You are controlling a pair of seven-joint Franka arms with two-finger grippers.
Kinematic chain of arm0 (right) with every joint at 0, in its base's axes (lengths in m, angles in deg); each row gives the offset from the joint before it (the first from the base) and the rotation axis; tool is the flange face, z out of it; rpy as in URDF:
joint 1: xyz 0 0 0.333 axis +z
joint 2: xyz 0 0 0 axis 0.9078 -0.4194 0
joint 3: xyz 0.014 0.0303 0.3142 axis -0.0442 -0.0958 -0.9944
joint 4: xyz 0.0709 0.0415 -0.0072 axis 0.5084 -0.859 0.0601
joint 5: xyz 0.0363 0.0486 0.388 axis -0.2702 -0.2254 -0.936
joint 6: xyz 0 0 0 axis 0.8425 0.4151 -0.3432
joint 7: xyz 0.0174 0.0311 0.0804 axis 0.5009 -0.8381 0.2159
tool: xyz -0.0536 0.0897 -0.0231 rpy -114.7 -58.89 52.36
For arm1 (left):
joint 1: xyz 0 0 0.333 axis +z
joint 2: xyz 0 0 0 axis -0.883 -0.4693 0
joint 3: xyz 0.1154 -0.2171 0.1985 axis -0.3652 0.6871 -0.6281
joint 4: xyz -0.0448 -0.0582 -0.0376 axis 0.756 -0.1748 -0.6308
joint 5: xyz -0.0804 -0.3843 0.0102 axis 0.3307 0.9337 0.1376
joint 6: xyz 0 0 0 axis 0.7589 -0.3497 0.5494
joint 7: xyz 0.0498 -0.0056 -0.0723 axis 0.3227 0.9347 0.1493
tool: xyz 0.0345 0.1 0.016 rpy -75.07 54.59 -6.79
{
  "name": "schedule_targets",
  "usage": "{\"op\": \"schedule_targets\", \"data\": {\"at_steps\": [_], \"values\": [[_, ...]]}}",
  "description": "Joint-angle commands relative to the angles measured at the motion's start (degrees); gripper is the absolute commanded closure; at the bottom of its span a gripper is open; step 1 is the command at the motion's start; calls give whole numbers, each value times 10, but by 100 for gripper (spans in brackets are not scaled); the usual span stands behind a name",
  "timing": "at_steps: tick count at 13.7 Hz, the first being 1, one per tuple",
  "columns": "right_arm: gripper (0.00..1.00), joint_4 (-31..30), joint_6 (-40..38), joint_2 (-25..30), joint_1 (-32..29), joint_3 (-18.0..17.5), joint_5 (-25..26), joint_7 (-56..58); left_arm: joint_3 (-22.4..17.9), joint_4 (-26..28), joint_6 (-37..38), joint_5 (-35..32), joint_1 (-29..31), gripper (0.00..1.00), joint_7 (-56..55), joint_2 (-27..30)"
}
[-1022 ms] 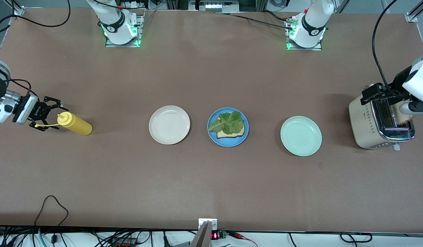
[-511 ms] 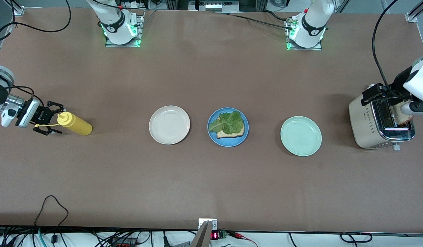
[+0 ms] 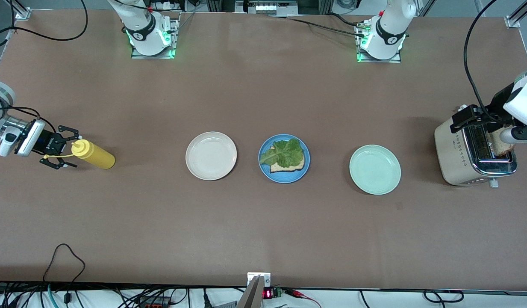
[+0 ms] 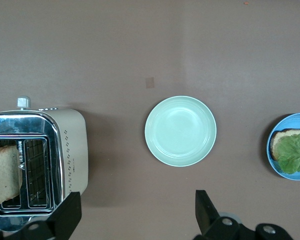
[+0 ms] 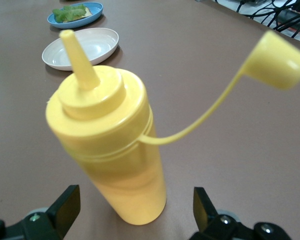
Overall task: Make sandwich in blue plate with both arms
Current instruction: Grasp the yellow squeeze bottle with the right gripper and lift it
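A: Where's my sandwich (image 3: 285,156)?
B: Half-built on the blue plate (image 3: 265,169), mid-counter. My right pincer (image 3: 66,146) gapes around the mustard bottle (image 3: 93,154); left pincer (image 4: 135,212) spread over the toaster (image 3: 455,156).

Middle plate (image 3: 284,178): centre of the table, midway between the two other plates.
Bread slice (image 3: 294,166): lies on the middle plate.
Lettuce leaf (image 3: 284,153): on top of the bread slice.
Second plate (image 3: 211,155): at nine o'clock from the middle plate in the front view, toward the right arm's end.
Third plate (image 3: 375,169): at three o'clock, toward the left arm's end.
Toaster (image 3: 453,149): at three o'clock from the third plate, near the table's edge.
Toast (image 3: 500,145): in a toaster slot.
Bottle (image 3: 94,155): at nine o'clock from the second plate, well apart.
Right gripper (image 3: 66,146): at the bottle's nozzle end, a finger on either side.
Left gripper (image 4: 137,215): over the toaster.
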Motion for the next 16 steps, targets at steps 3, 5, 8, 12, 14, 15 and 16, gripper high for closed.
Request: {"op": "schedule_targets", "data": {"at_steps": [3, 5, 8, 12, 14, 15, 16], "values": [[0, 6, -23, -14, -19, -12, -14, 30, -2, -3, -1, 14, 0, 0, 5, 5], [0, 6, -23, -18, -19, -12, -14, 35, -2, -2, -6, 14, 1, 0, 5, 5], [0, 6, -26, -24, -24, -12, -14, 48, -2, -2, -6, 14, 1, 0, 5, 5], [0, 7, -49, -41, -36, -14, -44, 72, -2, -2, -6, 14, 1, 0, 5, 5], [0, 7, -49, -45, -36, -14, -48, 76, -2, -2, -7, 14, 4, 0, 5, 5], [0, 7, -49, -45, -36, -14, -49, 76, -3, -2, -7, 14, 4, 0, 5, 5], [0, 7, -50, -45, -36, -15, -49, 76, -3, -2, -8, 14, 4, 0, 5, 5]]}}
